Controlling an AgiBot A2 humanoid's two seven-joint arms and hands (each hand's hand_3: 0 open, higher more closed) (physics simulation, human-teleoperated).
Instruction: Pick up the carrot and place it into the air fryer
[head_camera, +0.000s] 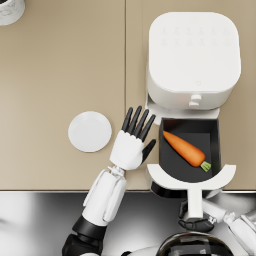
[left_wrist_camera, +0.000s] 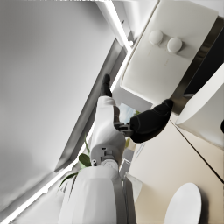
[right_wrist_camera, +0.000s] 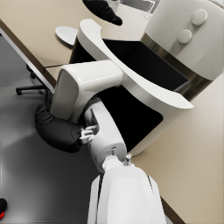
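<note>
Head view: right hand (head_camera: 196, 223) mostly hidden.

The dark right hand (head_camera: 196, 223) is largely hidden beneath the white drawer handle (head_camera: 194, 200); its fingers' closure is undeterminable. A grey round vessel (head_camera: 10, 10) is cropped.

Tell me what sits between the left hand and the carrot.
In the head view, only the drawer's dark left wall separates the left hand from the carrot lying inside.
</note>
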